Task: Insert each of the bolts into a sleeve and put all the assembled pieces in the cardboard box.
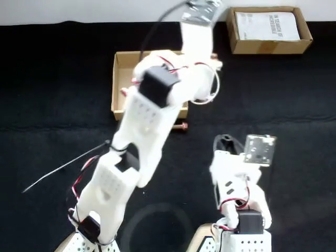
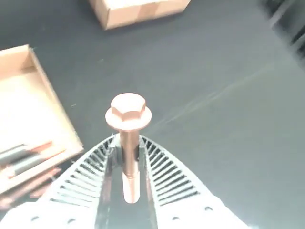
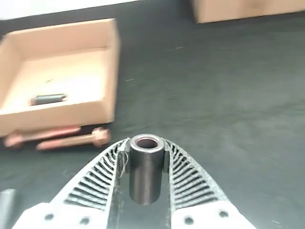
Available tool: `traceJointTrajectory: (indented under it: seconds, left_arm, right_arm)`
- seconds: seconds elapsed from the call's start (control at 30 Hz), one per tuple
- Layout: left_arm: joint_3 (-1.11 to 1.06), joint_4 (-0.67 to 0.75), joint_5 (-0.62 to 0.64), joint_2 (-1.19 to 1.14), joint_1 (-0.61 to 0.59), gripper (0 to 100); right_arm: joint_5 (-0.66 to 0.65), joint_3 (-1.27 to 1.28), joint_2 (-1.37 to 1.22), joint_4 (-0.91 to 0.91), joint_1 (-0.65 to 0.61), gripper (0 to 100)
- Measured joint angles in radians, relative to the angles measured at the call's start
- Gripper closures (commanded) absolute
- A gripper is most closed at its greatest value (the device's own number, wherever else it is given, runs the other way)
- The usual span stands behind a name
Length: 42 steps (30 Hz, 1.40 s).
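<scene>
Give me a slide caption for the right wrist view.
Right gripper holds a dark sleeve; two bolts lie beside the open cardboard box.

right gripper (image 3: pixel 145 164) clamped dark sleeve (image 3: pixel 144 168) upright | two bolts (image 3: pixel 71 140) lay beside cardboard box (image 3: pixel 108 90)

Overhead; 2 close wrist views seemingly share box (image 3: pixel 57 117).

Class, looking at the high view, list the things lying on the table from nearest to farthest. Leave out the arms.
loose bolt → open cardboard box → smaller box
</scene>
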State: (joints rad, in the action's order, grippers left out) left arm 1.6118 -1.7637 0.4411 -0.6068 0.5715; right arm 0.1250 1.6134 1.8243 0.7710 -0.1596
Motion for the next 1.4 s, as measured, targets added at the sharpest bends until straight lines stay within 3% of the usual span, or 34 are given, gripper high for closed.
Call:
traceJointTrajectory:
  seconds: [0.1, 0.2, 0.43, 0.57, 0.8, 0.93, 1.17, 1.4]
  left_arm:
    - [0.0, -0.003, -0.012, 0.109, 0.032, 99]
    - [0.0, -0.003, -0.114, 0.222, 0.054, 99]
    - [-0.063, -0.003, -0.233, 0.546, 0.054, 99]
    - [-0.29, -0.003, -0.261, 0.772, 0.052, 99]
    - [-0.891, 0.011, -0.29, 1.14, 0.052, 99]
    - [-1.195, 0.144, -0.292, 1.201, 0.048, 99]
    - [-1.611, 0.552, -0.284, 1.2, 0.04, 99]
    - [-1.91, 0.836, -0.084, 1.197, 0.029, 99]
  right_arm:
    - [0.0, 0.0, 0.0, 0.0, -0.101, 99.1]
    - [0.0, -0.012, 0.0, 0.0, -0.195, 99.1]
    - [-0.057, -0.055, 0.0, 0.0, -0.241, 99.1]
    - [-0.074, -0.055, 0.0, 0.0, -0.241, 99.1]
    - [-0.074, -0.055, 0.0, 0.0, -0.292, 99.1]
    - [-0.074, -0.055, 0.0, 0.0, -0.324, 99.1]
    - [-0.074, -0.055, 0.0, 0.0, -0.334, 99.1]
    - [-0.074, -0.055, 0.0, 0.0, -0.334, 99.1]
